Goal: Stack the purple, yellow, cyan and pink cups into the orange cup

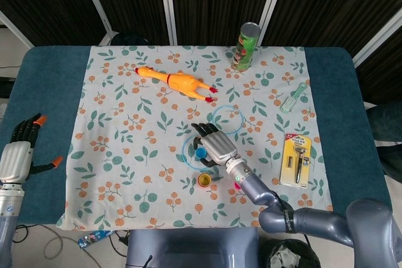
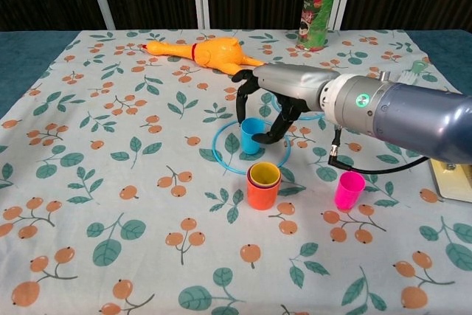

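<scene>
The orange cup (image 2: 263, 191) (image 1: 205, 180) stands near the cloth's front middle, with the purple and yellow cups nested inside it. Just behind it, the cyan cup (image 2: 250, 136) (image 1: 201, 153) sits slightly tilted inside a blue ring (image 2: 226, 158). My right hand (image 2: 271, 101) (image 1: 217, 145) arches over this cup from the right, thumb at its right rim and fingers curled round its far side, gripping it. The pink cup (image 2: 349, 189) (image 1: 238, 185) stands alone to the right, partly hidden by my forearm in the head view. My left hand (image 1: 22, 154) hovers off the cloth at the far left, fingers apart and empty.
A rubber chicken (image 2: 210, 53) lies at the back, and a green can (image 2: 318, 5) stands at the back right. A second blue ring (image 1: 227, 117) lies behind my right hand. A razor pack (image 1: 296, 160) and a green brush (image 1: 294, 97) lie on the right.
</scene>
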Controlling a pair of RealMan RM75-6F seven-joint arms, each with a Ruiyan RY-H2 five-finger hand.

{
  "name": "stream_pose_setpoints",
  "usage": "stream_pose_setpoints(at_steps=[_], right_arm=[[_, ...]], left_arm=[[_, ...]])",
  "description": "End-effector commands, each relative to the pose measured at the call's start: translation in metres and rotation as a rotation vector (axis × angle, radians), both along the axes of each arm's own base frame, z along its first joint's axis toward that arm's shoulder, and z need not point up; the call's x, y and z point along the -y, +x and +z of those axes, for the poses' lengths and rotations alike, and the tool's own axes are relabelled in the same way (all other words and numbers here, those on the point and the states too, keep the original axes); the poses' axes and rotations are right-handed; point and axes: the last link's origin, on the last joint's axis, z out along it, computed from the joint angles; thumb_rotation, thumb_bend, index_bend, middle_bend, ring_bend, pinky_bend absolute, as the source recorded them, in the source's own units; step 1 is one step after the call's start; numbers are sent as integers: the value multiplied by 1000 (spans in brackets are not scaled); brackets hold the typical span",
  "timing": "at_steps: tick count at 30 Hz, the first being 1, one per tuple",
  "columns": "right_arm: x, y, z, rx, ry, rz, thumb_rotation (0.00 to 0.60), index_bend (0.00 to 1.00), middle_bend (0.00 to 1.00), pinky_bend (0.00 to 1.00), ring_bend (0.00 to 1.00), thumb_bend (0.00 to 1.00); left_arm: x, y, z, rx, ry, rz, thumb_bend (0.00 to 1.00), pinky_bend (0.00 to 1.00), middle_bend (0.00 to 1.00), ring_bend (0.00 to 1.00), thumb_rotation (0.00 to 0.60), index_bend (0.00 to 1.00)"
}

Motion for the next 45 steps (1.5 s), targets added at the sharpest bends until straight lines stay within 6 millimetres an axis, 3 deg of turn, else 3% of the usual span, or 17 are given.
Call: stream_pose_setpoints(at_steps=[1,9,14,20,28,45], right_arm=[[0,1,4,6,-7,6,600,463,0,101,0,410],[-10,1,35,3,-44,56,600,467,0,101,0,410],[-31,-5,62,-2,-41,84,600,468,0,101,0,410],[-59,-5,80,25,10,95,600,467,0,101,0,410],[-77,4,73,65,60,140,600,467,0,101,0,411],[-71,3,51,55,67,122,600,467,0,101,0,410]], left_arm=[[0,0,0,-1,2,-1,147,0,0,0,600,86],[3,2,2,-1,4,-15,148,0,0,0,600,87],[5,3,4,-7,15,-19,148,0,0,0,600,86],[6,3,5,-24,20,-4,147,0,0,0,600,85],[7,3,7,-21,31,-4,148,0,0,0,600,85],[6,2,9,-25,37,4,148,0,0,0,600,84]])
